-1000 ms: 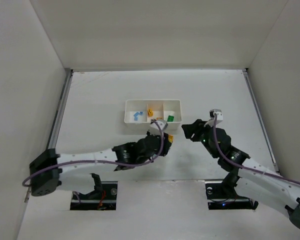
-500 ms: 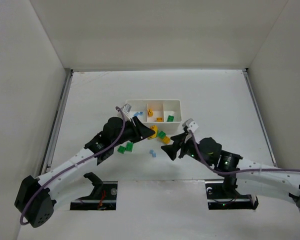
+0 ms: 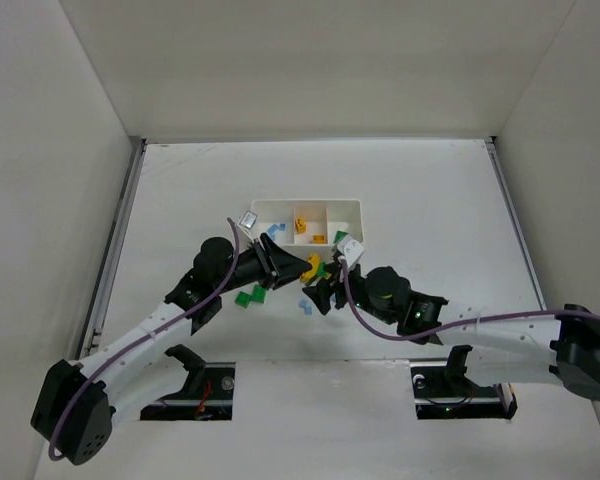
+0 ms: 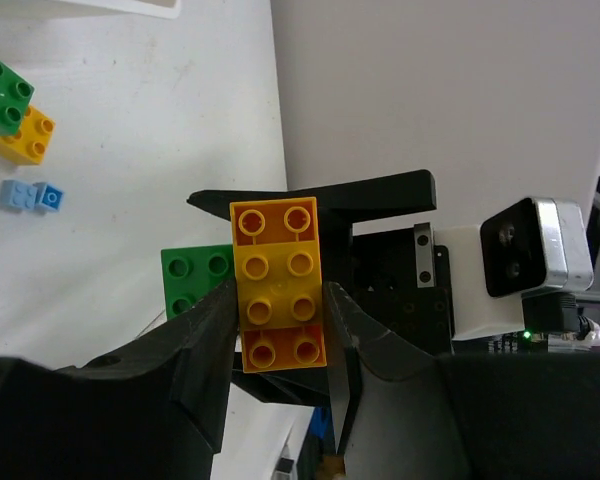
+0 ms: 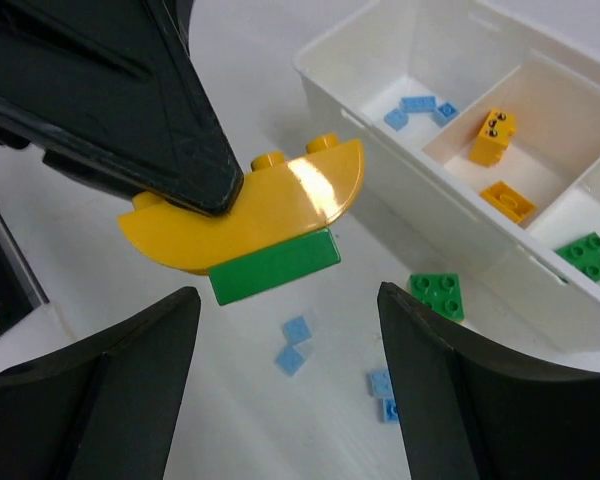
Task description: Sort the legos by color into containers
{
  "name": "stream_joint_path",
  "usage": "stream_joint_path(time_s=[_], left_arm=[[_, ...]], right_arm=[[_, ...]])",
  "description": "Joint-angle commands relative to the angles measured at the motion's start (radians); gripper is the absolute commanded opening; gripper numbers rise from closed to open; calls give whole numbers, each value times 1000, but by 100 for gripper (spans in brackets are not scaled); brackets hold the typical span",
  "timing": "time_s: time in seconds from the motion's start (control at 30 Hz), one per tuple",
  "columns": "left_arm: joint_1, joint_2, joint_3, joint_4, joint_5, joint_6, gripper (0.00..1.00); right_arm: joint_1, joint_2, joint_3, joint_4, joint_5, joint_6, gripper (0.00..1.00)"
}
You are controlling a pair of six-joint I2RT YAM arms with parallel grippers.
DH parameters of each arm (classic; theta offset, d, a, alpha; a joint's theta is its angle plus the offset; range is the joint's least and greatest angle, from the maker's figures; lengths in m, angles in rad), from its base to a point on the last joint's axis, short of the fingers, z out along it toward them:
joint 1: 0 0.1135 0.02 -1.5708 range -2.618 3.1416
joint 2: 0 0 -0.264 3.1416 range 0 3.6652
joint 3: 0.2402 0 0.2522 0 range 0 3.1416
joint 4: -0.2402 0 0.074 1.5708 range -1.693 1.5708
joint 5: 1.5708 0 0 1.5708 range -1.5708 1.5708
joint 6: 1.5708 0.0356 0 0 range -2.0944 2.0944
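Observation:
My left gripper (image 3: 302, 267) is shut on a yellow-orange brick (image 4: 278, 285) with a green brick (image 4: 195, 280) stuck to it, held above the table just in front of the white tray (image 3: 305, 203). In the right wrist view the same yellow brick (image 5: 260, 205) shows a curved face, with the green brick (image 5: 275, 265) under it. My right gripper (image 3: 315, 297) is open and empty, its fingers (image 5: 130, 390) spread just below that stack. The tray (image 5: 380, 130) holds pale blue bricks (image 5: 415, 108), yellow bricks (image 5: 490, 135) and a green brick (image 5: 590, 255), each colour in its own compartment.
Loose on the table are a green brick (image 5: 437, 295), pale blue bricks (image 5: 295, 340) and more pale blue ones (image 5: 385, 390). Two green bricks (image 3: 250, 295) lie left of the grippers. A green brick on a yellow one (image 4: 5, 90) lies near the tray.
My right gripper has moved left, close up to my left gripper. My left arm has swung from lying across the table front to a raised pose by the tray, uncovering loose bricks.

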Motion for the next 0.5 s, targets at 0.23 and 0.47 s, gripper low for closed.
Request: stream_joint_path(time_s=[0.23, 0.47], left_arm=[[63, -44, -72, 242, 90, -208, 13], [81, -57, -86, 294, 94, -249, 13]], right_arm=[[9, 23, -21, 304, -2, 33, 69], [9, 28, -31, 307, -24, 61, 69]])
